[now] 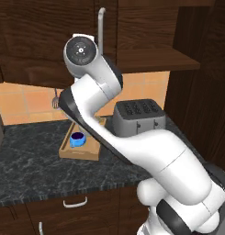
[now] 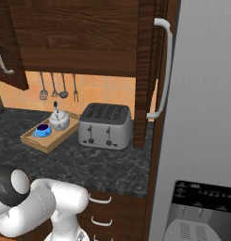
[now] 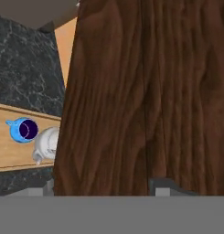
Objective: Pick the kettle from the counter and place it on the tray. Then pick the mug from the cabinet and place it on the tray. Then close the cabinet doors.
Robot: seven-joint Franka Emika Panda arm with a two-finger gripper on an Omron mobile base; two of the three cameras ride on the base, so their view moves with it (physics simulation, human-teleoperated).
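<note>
The light-wood tray point(image 2: 36, 140) lies on the dark marbled counter point(image 2: 103, 162), left of centre. On the tray stand the silver kettle point(image 2: 59, 120) and the blue mug point(image 2: 43, 130), side by side. The base views also show the mug point(image 1: 77, 139) on the tray point(image 1: 79, 151). My gripper point(image 3: 104, 186) is raised close against a dark wood cabinet door point(image 3: 145, 100). Its fingertips point(image 3: 164, 186) stand wide apart with the panel just ahead of them. Past the door's edge I see the mug point(image 3: 23, 130), the kettle point(image 3: 45, 145) and the tray point(image 3: 8, 155) below.
A boxy silver toaster point(image 2: 105, 124) stands right of the tray. The right cabinet door point(image 2: 145, 70) hangs open with its bar handle point(image 2: 165, 70). The left door point(image 2: 8, 42) swings out at the top left. A grey fridge point(image 2: 202, 117) flanks the right side. Utensils point(image 2: 53, 84) hang on the wall.
</note>
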